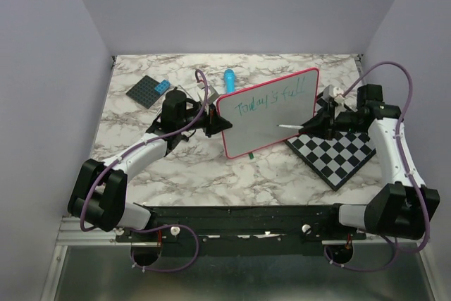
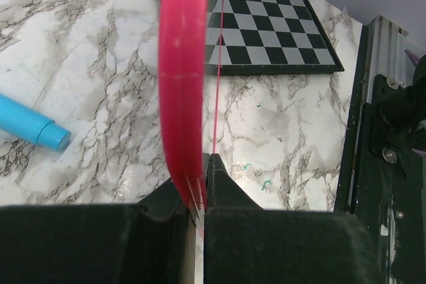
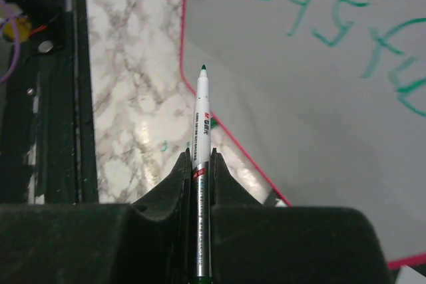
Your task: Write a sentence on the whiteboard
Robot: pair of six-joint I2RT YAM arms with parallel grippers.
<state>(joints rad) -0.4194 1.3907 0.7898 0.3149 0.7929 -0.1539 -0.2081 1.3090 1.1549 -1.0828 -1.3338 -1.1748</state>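
The whiteboard (image 1: 268,113) stands tilted up near the middle of the table (image 1: 176,167). Its left rim is pinched between the left jaws, and the wrist view shows the pink rim clamped edge-on. The right jaws are pressed onto a marker (image 3: 201,131), tip aimed at the blank lower half of the board, under the sentence (image 3: 333,24), which reads "Today's full" and no further. Whether the tip touches the surface, I can't tell.

Now the danger: the board seems held by that one edge grip alone. A push from the marker far from the clamp could swing it or lever it out of the left jaws. Too light a press and the stroke skips; too hard and the board twists away. The marker sits in a narrow pinch and could slide back under load. If it drifts upward, the new line runs into the green words. If the board drops, it lands on the chessboard (image 1: 335,149) by the table's right edge.
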